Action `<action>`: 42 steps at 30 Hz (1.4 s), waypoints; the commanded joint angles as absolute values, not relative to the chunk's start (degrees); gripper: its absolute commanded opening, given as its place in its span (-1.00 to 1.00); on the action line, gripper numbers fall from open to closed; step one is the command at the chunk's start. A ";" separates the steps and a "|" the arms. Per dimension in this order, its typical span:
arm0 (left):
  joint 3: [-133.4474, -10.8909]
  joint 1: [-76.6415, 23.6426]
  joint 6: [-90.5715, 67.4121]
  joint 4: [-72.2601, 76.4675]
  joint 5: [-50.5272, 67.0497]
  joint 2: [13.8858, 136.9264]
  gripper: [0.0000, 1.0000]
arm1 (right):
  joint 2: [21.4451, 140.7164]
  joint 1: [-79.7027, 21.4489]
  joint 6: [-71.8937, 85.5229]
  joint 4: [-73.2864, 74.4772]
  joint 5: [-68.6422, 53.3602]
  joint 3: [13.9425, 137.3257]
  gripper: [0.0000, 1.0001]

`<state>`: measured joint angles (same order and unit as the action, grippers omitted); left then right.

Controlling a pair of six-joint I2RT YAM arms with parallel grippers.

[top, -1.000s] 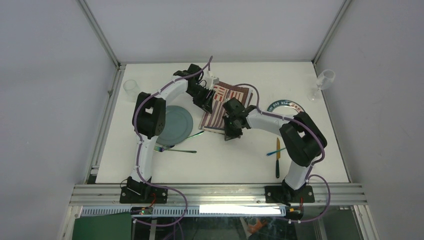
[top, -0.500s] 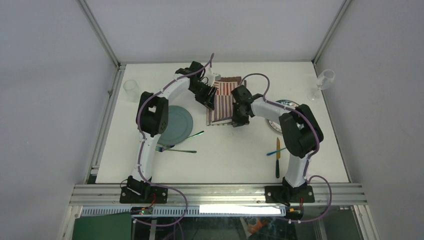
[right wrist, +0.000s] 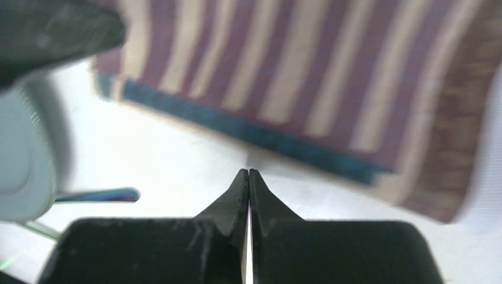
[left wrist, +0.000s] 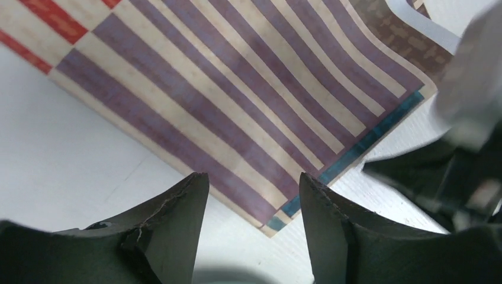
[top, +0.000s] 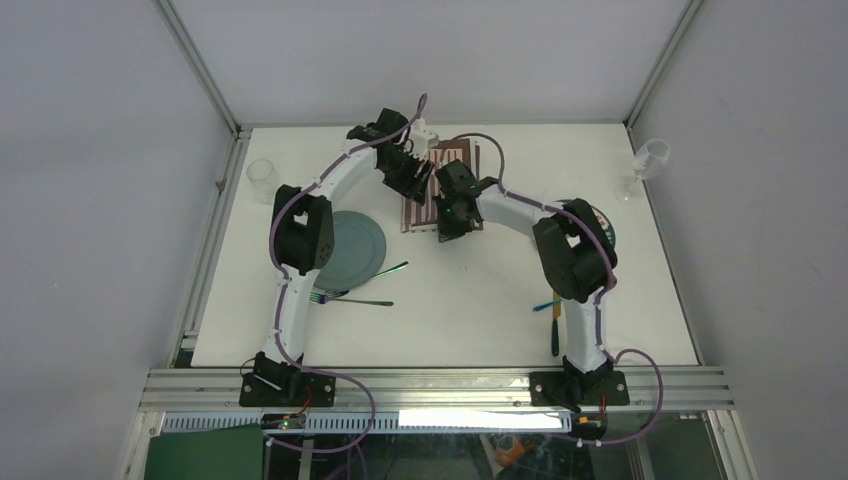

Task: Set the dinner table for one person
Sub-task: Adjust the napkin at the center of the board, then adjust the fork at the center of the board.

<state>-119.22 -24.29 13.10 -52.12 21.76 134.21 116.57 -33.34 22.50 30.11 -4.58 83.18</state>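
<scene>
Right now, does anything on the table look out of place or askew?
Yes. The striped placemat on the far side of the table is not flat: one edge is folded over, showing its brown underside.

- A robotics lab test cell, not a home.
- Plain grey panels [top: 90, 150] on aluminium posts [top: 200, 70] wall the white dinner table [top: 460, 320] from 9 through 12 to 3 o'clock.
- At 6 o'clock, a cabled left arm [top: 283, 300] and right arm [top: 588, 338] are bolted to a slotted rail [top: 440, 385].

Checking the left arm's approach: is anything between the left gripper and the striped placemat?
Nothing visible. The left gripper hangs open over a corner of the placemat on the dinner table; the right gripper, shut, sits beside it, not between.
</scene>
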 commanded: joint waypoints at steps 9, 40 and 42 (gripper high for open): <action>-109.97 -20.78 11.61 -52.78 16.09 106.08 0.31 | 102.65 -41.26 20.74 23.90 -14.80 80.19 -1.00; -94.40 -9.34 10.77 -48.82 19.64 90.53 0.28 | 121.25 -50.21 19.70 25.88 -15.21 88.43 -1.00; -94.33 -9.33 10.56 -48.84 19.61 90.48 0.28 | 121.11 -51.99 19.73 26.74 -13.97 88.06 -1.00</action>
<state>-94.19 -9.17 11.31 -50.96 18.33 92.86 122.34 -48.77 20.14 26.44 -14.09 88.86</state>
